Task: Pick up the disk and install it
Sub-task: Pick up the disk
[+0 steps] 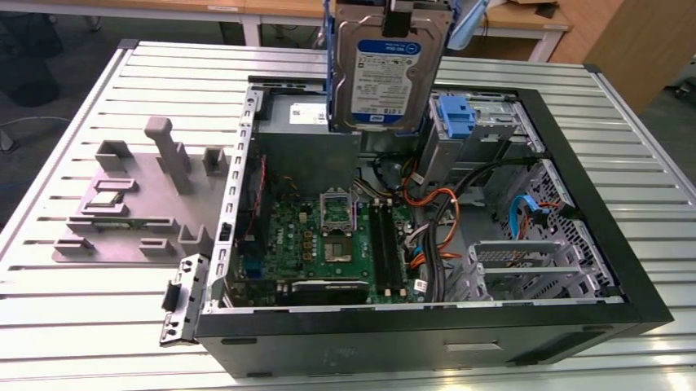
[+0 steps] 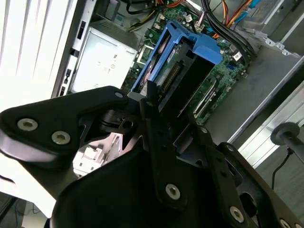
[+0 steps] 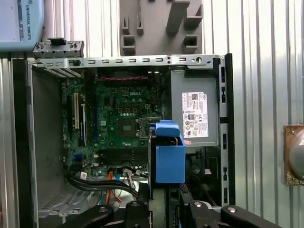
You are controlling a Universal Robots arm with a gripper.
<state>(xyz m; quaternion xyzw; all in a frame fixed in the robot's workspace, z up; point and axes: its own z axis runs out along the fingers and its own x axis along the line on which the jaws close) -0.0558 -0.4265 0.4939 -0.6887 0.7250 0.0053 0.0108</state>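
The fingers (image 2: 156, 135) are closed on one end of the disk (image 1: 386, 73), and the gripper (image 1: 398, 20) holds it upright in the air above the open computer case (image 1: 609, 244). In the exterior view the label side faces the camera, with the blue frame running down both long edges. In the first wrist view the disk (image 3: 170, 154) hangs over the line where the circuit board meets the power box. In the second wrist view the disk (image 2: 185, 57) points down into the case from between the black fingers.

The slatted metal table (image 1: 87, 326) carries everything. The black case lies on its side on the table with its side panel off. The green circuit board (image 1: 326, 236) covers much of the case floor. The grey power box (image 3: 194, 114), with a white sticker, sits beside the board at one end of the case. On the table, at the exterior view's left of the case, lies a grey tray of pegs and slots (image 1: 130, 212). Inside the case, at the exterior view's right, a bare metal cage (image 1: 522, 265) sits near the front wall. An upright blue bracket (image 1: 457, 114) stands just beside the hanging disk. Orange cables (image 1: 435, 212) and a blue cable (image 1: 522, 212) loop between the board and the cage.
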